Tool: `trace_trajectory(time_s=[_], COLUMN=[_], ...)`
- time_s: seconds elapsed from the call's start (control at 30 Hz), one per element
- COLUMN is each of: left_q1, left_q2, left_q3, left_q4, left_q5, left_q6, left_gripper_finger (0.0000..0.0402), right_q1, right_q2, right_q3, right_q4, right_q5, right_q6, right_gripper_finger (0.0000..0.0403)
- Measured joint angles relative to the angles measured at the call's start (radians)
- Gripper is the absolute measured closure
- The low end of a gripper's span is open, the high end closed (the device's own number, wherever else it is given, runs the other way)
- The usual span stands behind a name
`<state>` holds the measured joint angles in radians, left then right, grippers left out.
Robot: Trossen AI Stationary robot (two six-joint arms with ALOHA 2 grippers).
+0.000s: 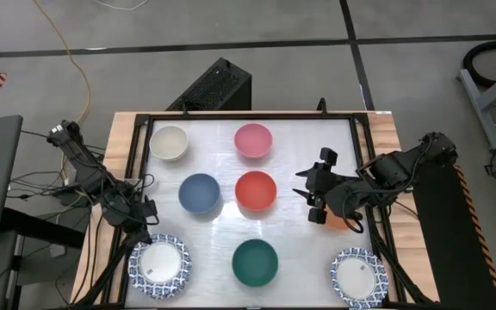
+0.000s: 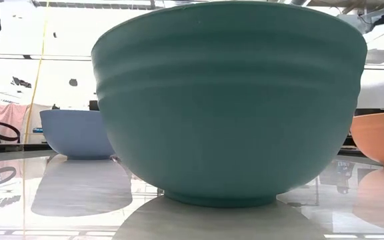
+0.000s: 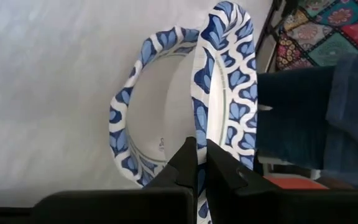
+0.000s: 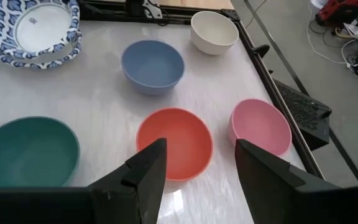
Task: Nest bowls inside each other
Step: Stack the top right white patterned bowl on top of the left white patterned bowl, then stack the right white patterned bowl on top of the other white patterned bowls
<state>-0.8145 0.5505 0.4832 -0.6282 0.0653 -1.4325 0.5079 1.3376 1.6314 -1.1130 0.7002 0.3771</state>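
My left gripper (image 3: 202, 163) is shut on a white bowl with a blue-patterned rim (image 3: 229, 74) at the table's near left. That bowl is tilted over a second patterned bowl (image 3: 157, 106) resting on its base on the table. They show as one stack (image 1: 159, 265) from above. A third patterned bowl (image 1: 357, 275) stands near right. Cream (image 1: 169, 142), pink (image 1: 253, 140), blue (image 1: 199, 193), red (image 1: 256, 190) and green (image 1: 255, 262) bowls stand apart. My right gripper (image 1: 317, 202) hangs open above the table, beside the partly hidden orange bowl (image 1: 344, 222). My left gripper pinches the upper patterned bowl's rim (image 3: 201, 140) between its two fingers, one on the inner side and one on the outer. The fingers slant down at it from the far left. The bowl is tilted steeply over the lower bowl; I cannot tell whether the two touch.
A black frame (image 1: 360, 116) edges the tabletop. A person's dark blue leg (image 3: 309, 124) shows just beyond the near left corner. From my right wrist, the red bowl (image 4: 174, 143) lies below the open fingers, the pink one (image 4: 261, 126) beside it.
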Motion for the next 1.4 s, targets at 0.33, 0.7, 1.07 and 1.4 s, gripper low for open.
trace_trajectory(time_s=[0.33,0.7,1.07,1.4], left_q1=[-0.001,-0.001,-0.001,-0.001], left_q2=[0.005,0.005,0.005,0.005], left_q3=[-0.093,-0.093,-0.092,0.019], left_q4=[0.100,0.102,0.095,-0.078], left_q5=[0.050,0.026,0.166,0.139], left_q6=[-0.080,-0.080,-0.143,-0.173], left_gripper_finger=[0.0401,0.0300,0.0118,0.0106], right_q1=[0.000,0.000,0.000,-0.005], right_q2=[0.000,0.000,-0.001,0.005], right_q3=[0.000,0.000,0.000,0.000], right_q4=[-0.001,-0.002,-0.011,-0.103], right_q5=[0.000,-0.017,-0.025,-0.023], right_q6=[0.000,0.000,0.000,0.042], right_gripper_finger=[0.0193,0.0193,0.0193,0.0193])
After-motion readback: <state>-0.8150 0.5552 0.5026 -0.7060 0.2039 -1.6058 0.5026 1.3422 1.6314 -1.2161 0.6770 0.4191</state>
